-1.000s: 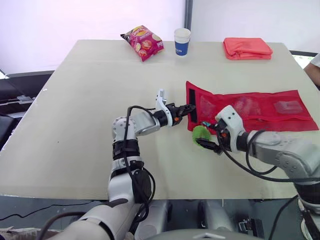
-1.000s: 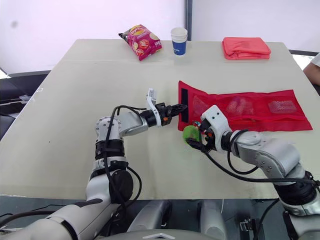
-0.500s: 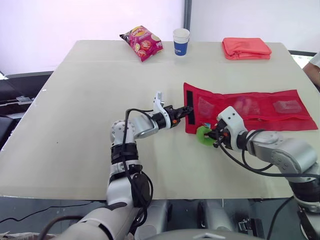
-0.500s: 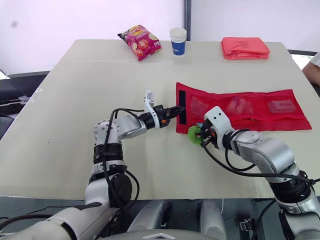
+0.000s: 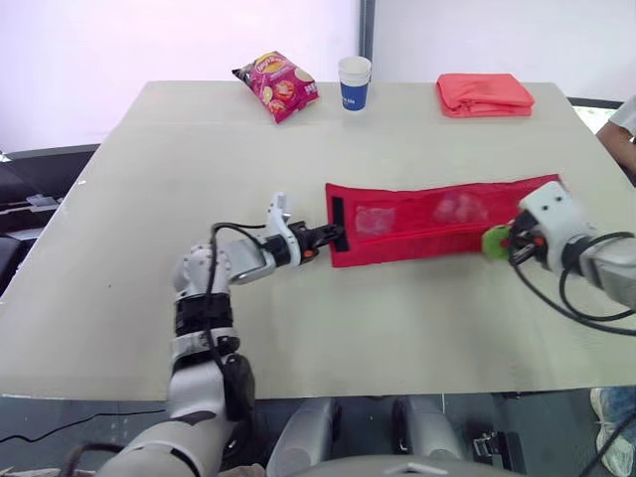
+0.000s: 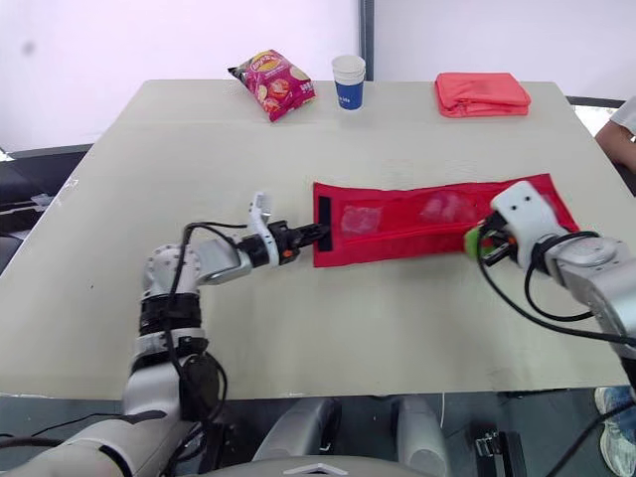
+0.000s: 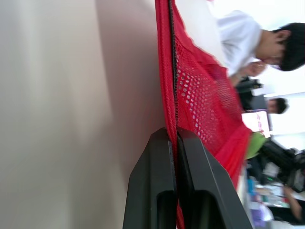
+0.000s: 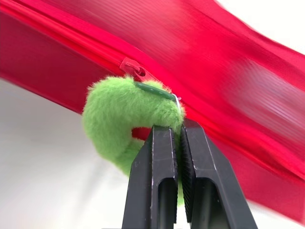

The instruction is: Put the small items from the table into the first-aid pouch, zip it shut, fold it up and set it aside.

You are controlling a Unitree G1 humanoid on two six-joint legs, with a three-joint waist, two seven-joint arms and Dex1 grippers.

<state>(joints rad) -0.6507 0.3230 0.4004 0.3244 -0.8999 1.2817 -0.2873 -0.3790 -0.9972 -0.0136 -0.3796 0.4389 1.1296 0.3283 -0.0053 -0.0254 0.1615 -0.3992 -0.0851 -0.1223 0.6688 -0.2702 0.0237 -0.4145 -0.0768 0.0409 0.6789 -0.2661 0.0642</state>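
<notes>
— How many things are on the bench (image 5: 298, 149)?

— One red first-aid pouch (image 5: 427, 224), one green fluffy pull (image 5: 495, 241), one crisp bag (image 5: 275, 84), one paper cup (image 5: 354, 82) and one folded red cloth (image 5: 484, 94).

— Where is the pouch?

— It lies stretched between the two pairs of jaws. The left jaws are pressed together on its end edge, by the black strip (image 5: 338, 227). The right jaws are clamped on the pull, which hangs from the zip slider (image 8: 131, 67) short of the other end.

— How does it look?

— Long, with a mesh front. Two pale items show through, too blurred to name.

— And around?

— The bench is pale beige. The bag and the cup are far beyond the left jaws, the cloth far beyond the right jaws. A white wall stands behind, and a person in white (image 7: 248, 43) is past the pouch.
</notes>
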